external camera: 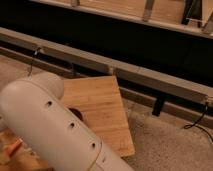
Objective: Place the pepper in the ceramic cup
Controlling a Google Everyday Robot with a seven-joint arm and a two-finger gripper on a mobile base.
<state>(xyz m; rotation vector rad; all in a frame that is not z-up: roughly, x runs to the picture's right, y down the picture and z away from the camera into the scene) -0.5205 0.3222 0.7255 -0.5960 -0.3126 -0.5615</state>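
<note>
Arm (pixel 50 131) fills the lower left: a big off-white shell with a row of small holes along it, lying across the left part of the tabletop (pixel 102 102). The gripper is out of sight, nowhere in frame, and the shell blocks that whole corner. Can't tell if it's released, clenched or grasping anything.

Pepper (pixel 13 148): only an orange sliver shows, near the tabletop's near-left corner, just left of the arm shell, tilted on the wood. The rest of it is hidden.

A dark rounded patch (pixel 75 113) pokes out at the shell's right edge, about mid-tabletop. Can't tell what it is.

The tabletop is a light wood board; its right edge and both right corners are visible. Beyond the far edge a grey rail (pixel 150 75) runs diagonally, with a black cable (pixel 202 112) hanging off its right end. Speckled floor (pixel 170 145) lies right of the tabletop.
</note>
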